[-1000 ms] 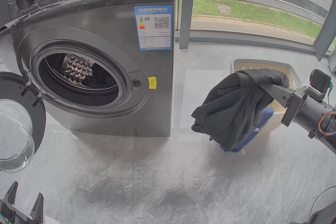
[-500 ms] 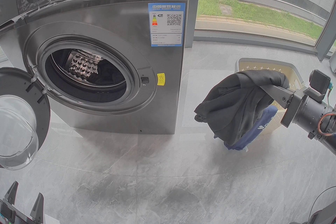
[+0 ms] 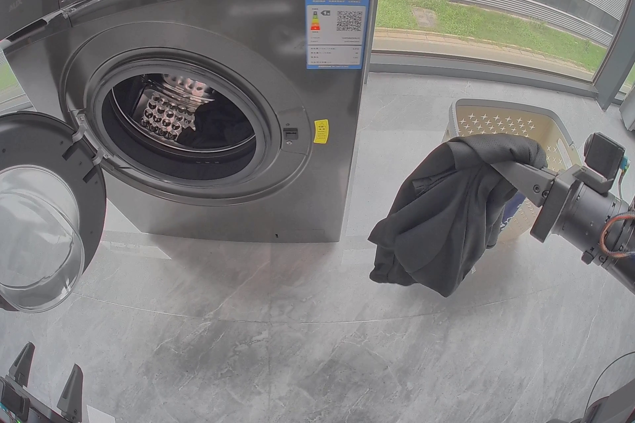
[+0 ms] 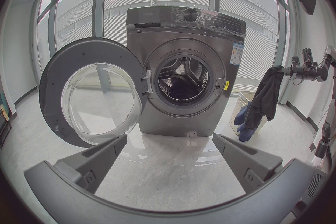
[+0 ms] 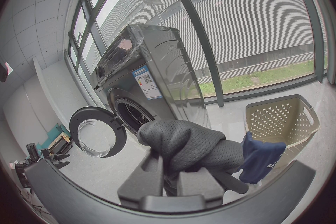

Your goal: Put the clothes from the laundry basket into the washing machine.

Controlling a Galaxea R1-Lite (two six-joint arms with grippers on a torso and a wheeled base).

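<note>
- Clothes, item 1: dk grey garment [image 3: 443, 219]. Hangs from right hand [image 3: 512, 172], clear of floor [image 3: 297, 338], in front of laundry basket [image 3: 503, 105] and to the right of washing machine [image 3: 218, 14]. Not in the drum.
- Right hand: fingers clamped on top fold of dk grey garment, cloth bunched over them.
- Clothes, item 2: navy garment [image 5: 260, 158]. Draped over the basket's near rim, part hanging outside.
- Laundry basket: beige, star-perforated walls, upright on floor by window-side edge.
- Washing machine: grey front-loader, plastic wrap over control panel, on floor by window-side edge.
- Door [image 3: 40, 226]: round, glass centre, swung wide open to the machine's left.
- Drum [image 3: 165, 114]: open, w/ dark cloth [image 3: 221, 123] lying inside.
- Left hand [image 3: 49, 365]: low by floor's near edge, fingers apart, nothing between them, facing the machine front.
- Floor: grey marbled tile.
</note>
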